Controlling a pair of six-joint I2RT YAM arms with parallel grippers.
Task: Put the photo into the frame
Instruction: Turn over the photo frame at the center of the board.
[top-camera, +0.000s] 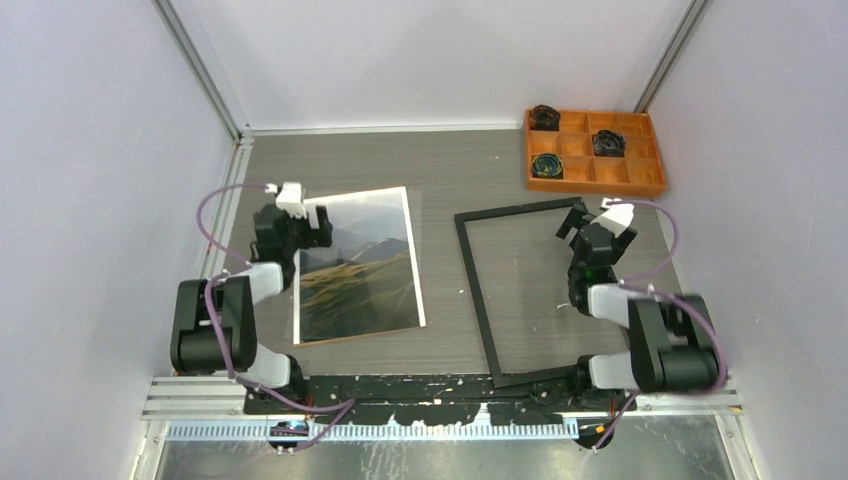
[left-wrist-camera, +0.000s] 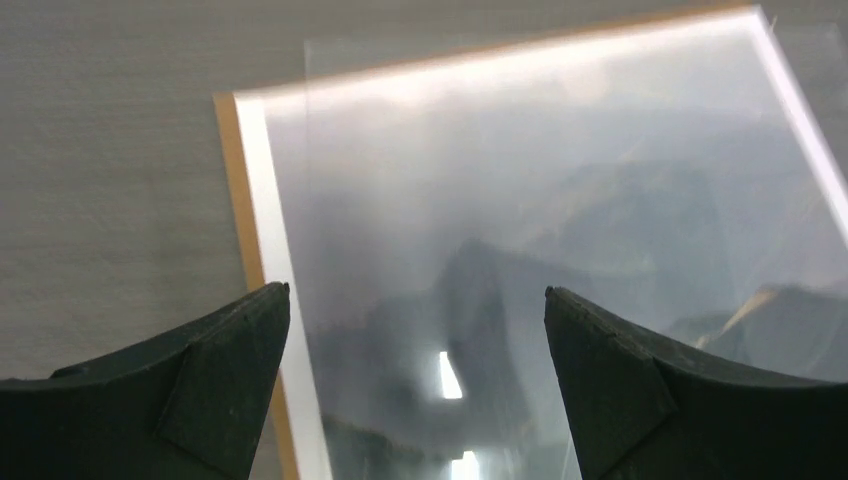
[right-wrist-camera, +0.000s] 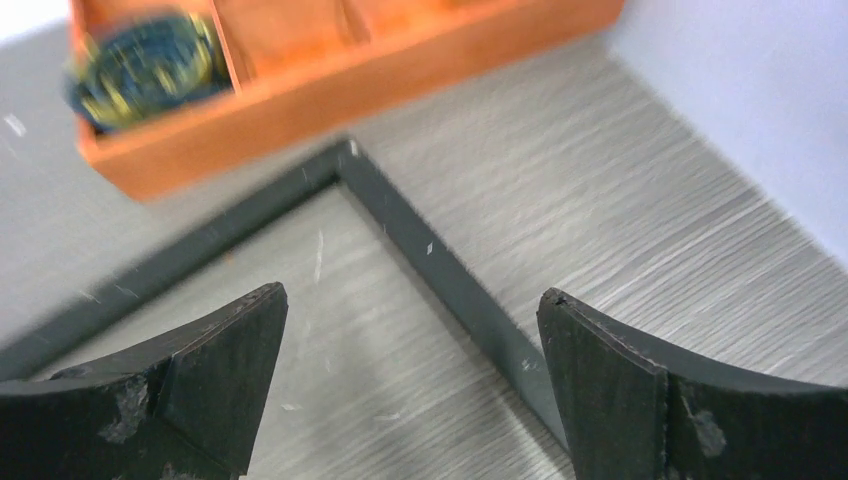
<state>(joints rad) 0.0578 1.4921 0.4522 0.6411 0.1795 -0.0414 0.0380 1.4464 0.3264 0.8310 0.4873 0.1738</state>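
Robot lab test cell. Grey wood-grain table (top-camera: 450, 170) lies under the left gripper (left-wrist-camera: 418, 300) and right gripper (right-wrist-camera: 412, 300). Plain pale walls (top-camera: 420, 60) close it in ahead of them and on both outer sides. Bare aluminium posts (top-camera: 200, 70) stand in the far corners. Behind the grippers, two black arms (top-camera: 215, 320) are bolted to a slotted metal rail (top-camera: 200, 395), with purple cables (top-camera: 215, 215) looped loose along them. Just ahead of the right gripper sits an orange compartment tray (top-camera: 650, 185) with dark round items.
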